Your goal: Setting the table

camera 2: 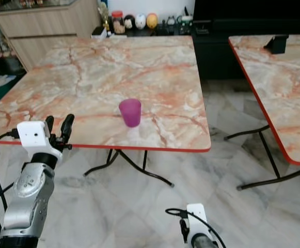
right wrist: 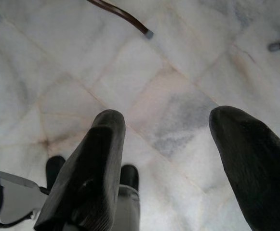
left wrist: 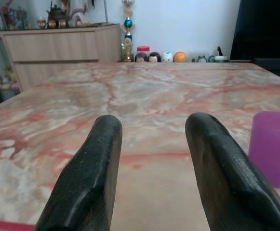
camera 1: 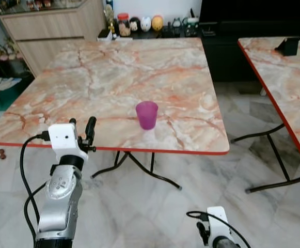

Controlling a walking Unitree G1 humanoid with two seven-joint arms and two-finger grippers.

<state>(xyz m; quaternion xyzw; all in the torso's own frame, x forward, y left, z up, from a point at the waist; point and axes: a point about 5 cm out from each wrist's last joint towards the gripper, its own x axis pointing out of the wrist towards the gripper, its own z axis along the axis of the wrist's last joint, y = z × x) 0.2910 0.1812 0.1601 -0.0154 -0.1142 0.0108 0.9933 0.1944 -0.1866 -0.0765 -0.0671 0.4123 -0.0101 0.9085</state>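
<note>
A purple plastic cup (camera 1: 147, 114) stands upright near the front edge of the marble-patterned table (camera 1: 119, 77). My left gripper (camera 1: 82, 129) is raised at the table's front edge, to the left of the cup and apart from it, open with nothing between its fingers. In the left wrist view the cup (left wrist: 272, 147) sits just beyond one black finger (left wrist: 226, 168). My right gripper (right wrist: 168, 159) hangs low over the marble floor, open and empty; its wrist (camera 1: 217, 230) shows at the bottom of the head view.
A second marble-patterned table (camera 1: 289, 82) stands to the right with a dark object (camera 1: 289, 46) on it. A wooden cabinet (camera 1: 51, 31) and a low shelf of jars and figurines (camera 1: 144, 25) stand behind. Folding table legs (camera 1: 150, 173) cross the floor.
</note>
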